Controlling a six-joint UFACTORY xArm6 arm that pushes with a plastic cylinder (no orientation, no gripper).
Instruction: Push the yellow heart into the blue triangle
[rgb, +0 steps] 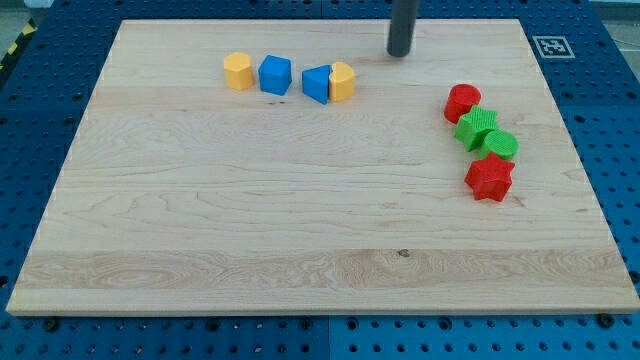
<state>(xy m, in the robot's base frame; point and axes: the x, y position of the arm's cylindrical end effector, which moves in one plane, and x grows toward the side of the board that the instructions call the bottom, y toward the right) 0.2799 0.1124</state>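
so: yellow heart (342, 81) already touches the blue triangle (317, 83), on the triangle's right side. my tip (399, 53), a bare rod pinching nothing, stands up and right of the triangle, apart from every block; probably placed to shove the heart leftward. no readable writing; only a black-and-white square marker (550, 46) far right of the triangle.
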